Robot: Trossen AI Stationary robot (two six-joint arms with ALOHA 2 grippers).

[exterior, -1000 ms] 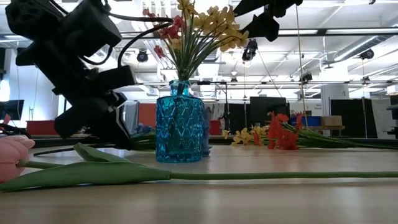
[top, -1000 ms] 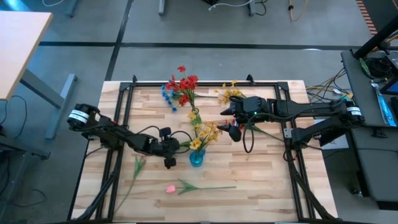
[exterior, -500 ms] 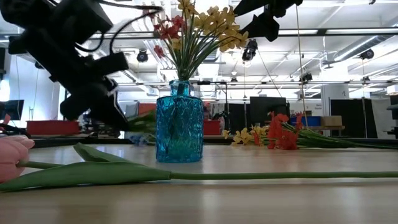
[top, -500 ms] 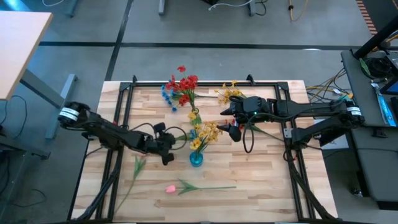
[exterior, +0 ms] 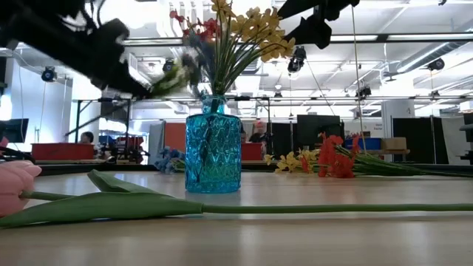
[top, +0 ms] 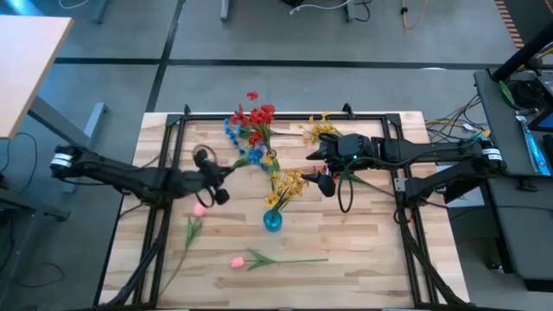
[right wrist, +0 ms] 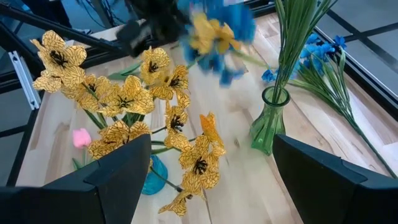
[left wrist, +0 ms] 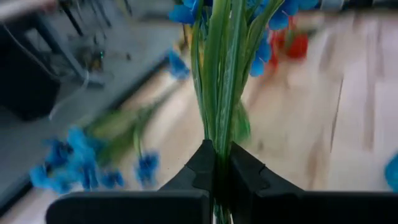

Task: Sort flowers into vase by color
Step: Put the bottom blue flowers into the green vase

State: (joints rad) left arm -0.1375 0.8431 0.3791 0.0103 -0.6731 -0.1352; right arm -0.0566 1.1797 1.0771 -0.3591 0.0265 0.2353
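Observation:
My left gripper (top: 213,187) is shut on a blue spray (top: 254,156) and holds it in the air left of the blue vase (top: 273,220), which carries yellow flowers (top: 286,184). A green vase (right wrist: 268,126) stands beyond it with red flowers (top: 256,116) leaning toward the far edge. More blue sprays (top: 231,130) and yellow sprays (top: 318,130) lie on the far part of the table. Two pink tulips (top: 235,261) (top: 199,210) lie near the front. My right gripper (top: 326,179) hangs open right of the yellow bunch. My left gripper pinches the blue spray's bundle of green stems (left wrist: 217,146) between its two fingers (left wrist: 200,168). The stems run on past the fingertips, with the blue blossoms (left wrist: 274,17) at the far end. The spray is lifted clear of the table, about level, with its blossoms pointing toward the green vase.
Black rails (top: 285,115) frame the wooden table top. Red and yellow sprays (exterior: 331,162) lie flat behind the blue vase (exterior: 213,144) in the low view. A long tulip stem (exterior: 295,209) crosses the front of the table. Bare wood (top: 363,250) shows at the near right.
My left gripper has risen from table height beside the blue vase and drawn back toward the table's left and far side, carrying the blue spray up with it. The spray's blossoms now hover near the green vase. The right arm has kept still.

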